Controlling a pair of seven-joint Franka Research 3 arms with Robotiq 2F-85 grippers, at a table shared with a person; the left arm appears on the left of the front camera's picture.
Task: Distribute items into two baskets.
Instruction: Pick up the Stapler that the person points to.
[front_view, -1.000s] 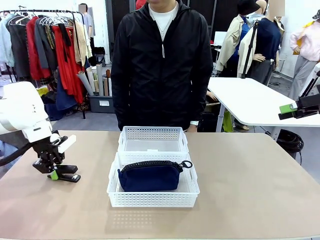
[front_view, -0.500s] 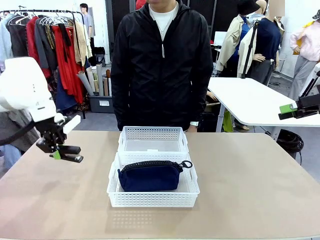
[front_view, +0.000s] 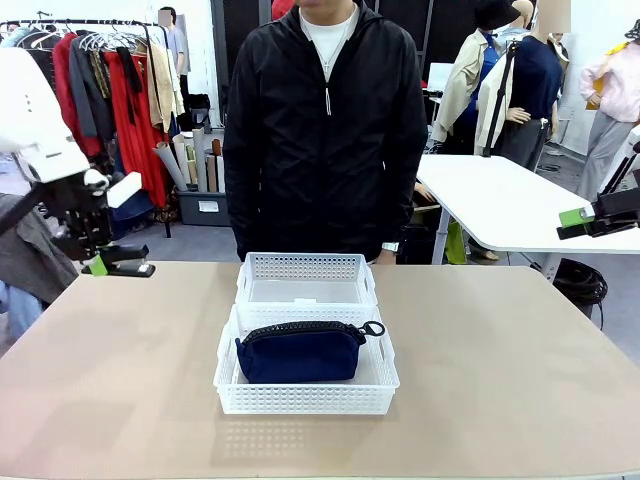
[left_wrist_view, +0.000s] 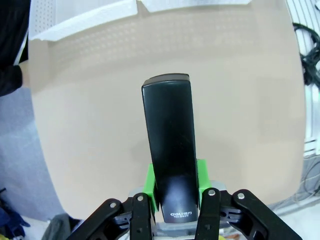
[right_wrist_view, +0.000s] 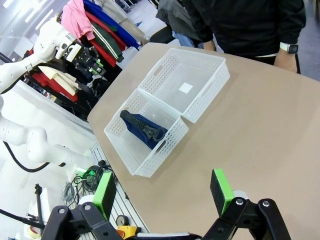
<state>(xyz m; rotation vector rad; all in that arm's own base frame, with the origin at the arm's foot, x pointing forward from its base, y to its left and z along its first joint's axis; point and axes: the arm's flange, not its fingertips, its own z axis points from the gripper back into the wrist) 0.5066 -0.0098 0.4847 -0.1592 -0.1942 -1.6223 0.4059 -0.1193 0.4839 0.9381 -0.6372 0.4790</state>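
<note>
My left gripper (front_view: 100, 265) hangs high over the table's left edge, shut on a small black stapler (front_view: 127, 267) that sticks out to the right. In the left wrist view the stapler (left_wrist_view: 170, 145) points away between the green pads (left_wrist_view: 150, 186), above bare tabletop. A navy blue pouch (front_view: 300, 352) with a black zipper lies in the near white basket (front_view: 305, 398). The far basket (front_view: 307, 266) behind it touches it and holds nothing. My right gripper (front_view: 570, 224) stays off the table's right side; it is open (right_wrist_view: 162, 192), with both baskets (right_wrist_view: 122, 145) and the pouch (right_wrist_view: 145, 128) far below.
A person in a black jacket (front_view: 325, 130) stands at the far edge behind the baskets, a watch on one wrist (right_wrist_view: 289, 47). Bare tabletop (front_view: 500, 380) lies left and right of the baskets. A white table (front_view: 500, 200) and clothes racks stand beyond.
My left gripper has lifted the stapler off the table at the left and carried it upward and a little leftward. The right arm, baskets and pouch have not moved.
</note>
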